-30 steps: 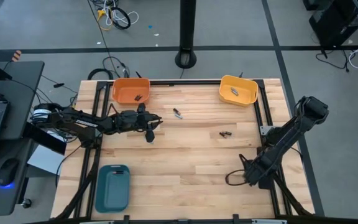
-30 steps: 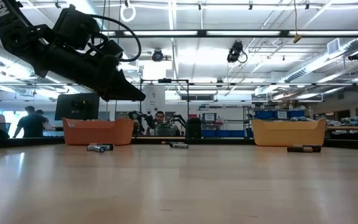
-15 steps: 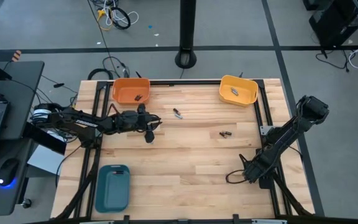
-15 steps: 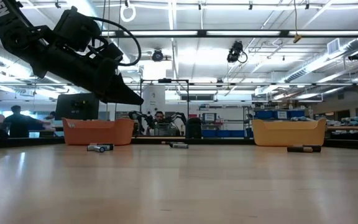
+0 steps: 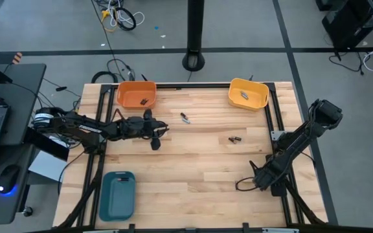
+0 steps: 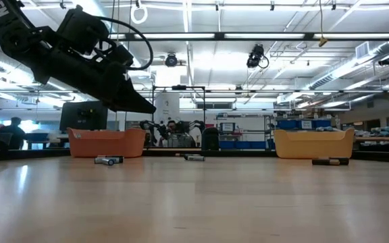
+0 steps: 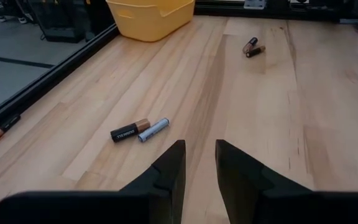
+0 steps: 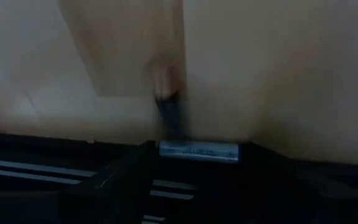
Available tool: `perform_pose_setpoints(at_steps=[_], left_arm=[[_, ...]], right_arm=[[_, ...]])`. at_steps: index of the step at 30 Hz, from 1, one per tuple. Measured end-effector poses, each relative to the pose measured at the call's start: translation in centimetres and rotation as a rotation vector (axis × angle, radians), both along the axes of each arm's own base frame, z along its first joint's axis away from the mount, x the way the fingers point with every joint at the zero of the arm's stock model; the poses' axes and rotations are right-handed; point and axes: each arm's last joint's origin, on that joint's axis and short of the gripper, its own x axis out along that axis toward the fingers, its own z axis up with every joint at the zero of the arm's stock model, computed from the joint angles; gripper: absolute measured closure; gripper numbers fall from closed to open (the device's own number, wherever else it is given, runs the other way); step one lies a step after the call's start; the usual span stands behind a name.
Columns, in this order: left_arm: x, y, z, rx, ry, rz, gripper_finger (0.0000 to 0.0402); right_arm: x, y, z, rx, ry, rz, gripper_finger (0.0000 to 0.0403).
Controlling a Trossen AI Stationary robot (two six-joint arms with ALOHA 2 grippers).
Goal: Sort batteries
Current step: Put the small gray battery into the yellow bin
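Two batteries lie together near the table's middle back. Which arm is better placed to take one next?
Left. The left gripper hangs beside the battery pair, fingers slightly apart and empty, pointing toward them. The right gripper sits low at the table's near right corner, far off.

Left tool (image 6: pixel 135 102) has barely shifted — background person (image 6: pixel 12 133) seems farther left.

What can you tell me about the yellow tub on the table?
The yellow tub is a small open bin that looks like smooth plastic, with rounded corners and a lip around its top. It sits upright, flat on the wooden table near the far right corner, close to the black frame rail. One small silvery battery lies inside it. Nothing else touches it, and neither arm is near.
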Motion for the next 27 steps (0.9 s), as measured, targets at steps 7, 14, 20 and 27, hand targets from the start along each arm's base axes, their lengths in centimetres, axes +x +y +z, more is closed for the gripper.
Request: perform_pose_setpoints(at_steps=[7,14,20,27], left_arm=[[0.02,-0.14,0.0,0.001,0.0,-0.006,0.0307],[0.02,-0.14,0.0,0.002,0.001,-0.007,0.0307],[0.02,-0.13,0.0,0.002,0.001,-0.006,0.0307],[0.02,-0.13,0.0,0.002,0.001,-0.006,0.0307]], right_arm=[[-0.55,0.54,0.02,-0.018,-0.005,0.006,0.0142],[-0.62,0.64,-0.02,-0.029,-0.026,0.014,0.0131],[-0.6,0.6,-0.06,-0.044,-0.042,0.017,0.0133],[-0.57,0.54,-0.1,-0.06,-0.065,0.03,0.0142]])
